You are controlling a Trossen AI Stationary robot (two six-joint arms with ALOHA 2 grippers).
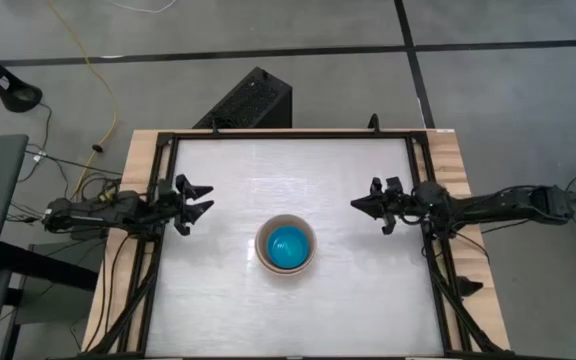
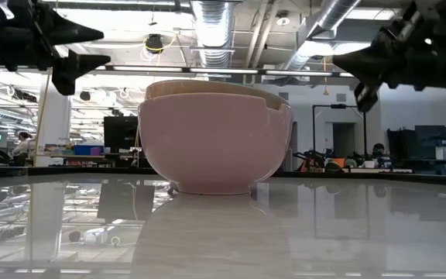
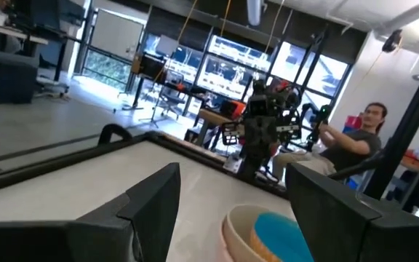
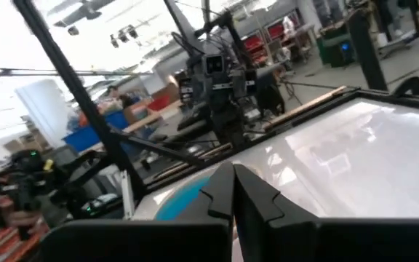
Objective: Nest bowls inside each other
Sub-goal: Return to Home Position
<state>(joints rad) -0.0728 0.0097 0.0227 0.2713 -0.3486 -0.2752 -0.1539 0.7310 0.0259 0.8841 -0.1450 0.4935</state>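
The bowls [image 1: 286, 247] stand nested in one stack at the table's middle. From above a blue bowl [image 1: 288, 246] shows inside pale rims. In the low view the outer bowl [image 2: 211, 143] is salmon-pink, with a cream rim [image 2: 207, 87] rising above it. My left gripper [image 1: 208, 198] hovers open near the table's left edge, pointing at the stack [image 3: 268, 233] and apart from it. Near the right edge my right gripper [image 1: 356, 203] is shut on nothing, its fingers [image 4: 231, 178] pointing toward the blue bowl [image 4: 184, 198]. Both grippers hang above the table [image 2: 84, 46] [image 2: 362, 62].
Black frame rails [image 1: 163, 150] run along the table's left, far and right edges. A black box [image 1: 253, 100] stands on the floor beyond the far edge. A seated person [image 3: 362, 138] shows in the room beyond the table. White tabletop [image 1: 288, 170] lies bare around the stack.
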